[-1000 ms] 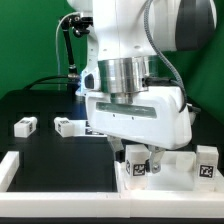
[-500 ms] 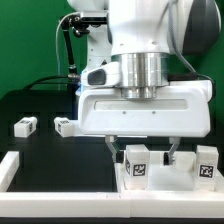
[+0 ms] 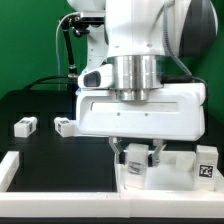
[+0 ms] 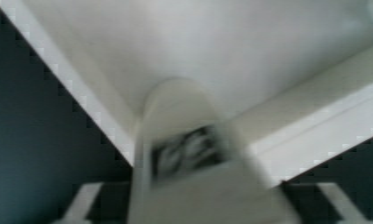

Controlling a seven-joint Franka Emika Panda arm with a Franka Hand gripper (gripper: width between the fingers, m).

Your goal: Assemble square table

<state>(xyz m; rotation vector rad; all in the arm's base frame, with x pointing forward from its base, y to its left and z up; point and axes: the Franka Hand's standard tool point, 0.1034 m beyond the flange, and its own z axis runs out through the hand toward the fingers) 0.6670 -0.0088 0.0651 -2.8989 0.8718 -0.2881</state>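
Exterior view first: we've got the black table [image 3: 40,105], and the white arm [image 3: 140,50] looming over it. The square table panel [image 3: 175,180] lies low on the exterior view's right. We see the hand [image 3: 137,157] closing around an upright tagged leg [image 3: 135,168] over that panel. Two loose legs [image 3: 25,126] [image 3: 66,127] lie well apart from it, on the exterior view's left.

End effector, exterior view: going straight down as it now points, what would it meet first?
Probably the top of the tagged leg, since the leg stands between the end effector's fingers, close under the palm. Depth is unclear; the fingertips might reach the white panel first.
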